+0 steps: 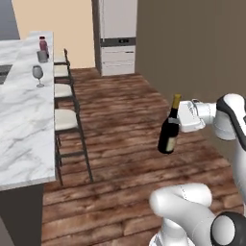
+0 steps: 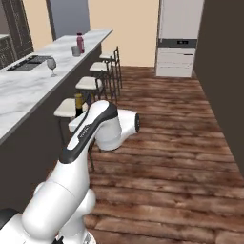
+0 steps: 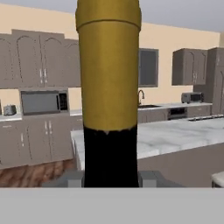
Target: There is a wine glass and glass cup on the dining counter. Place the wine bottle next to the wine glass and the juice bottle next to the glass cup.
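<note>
Wine bottle [image 1: 169, 130] is clamped at the neck in the hand [image 1: 181, 117], hanging roughly upright over the wood floor. Wine glass [image 1: 38, 75] sits on the counter [image 1: 24, 125] well off to the left and ahead, so that's where it needs carrying.

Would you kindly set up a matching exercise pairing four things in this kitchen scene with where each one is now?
1. dark wine bottle with gold foil top
2. clear stemmed wine glass
3. red-purple juice bottle with red cap
4. cushioned bar stool

A. beside the tumbler, far end of counter
B. on the wooden floor
C. gripped in the claw, above the floor
D. alone on the marble, mid-counter

Pairs: 1-C, 2-D, 3-A, 4-B
</note>
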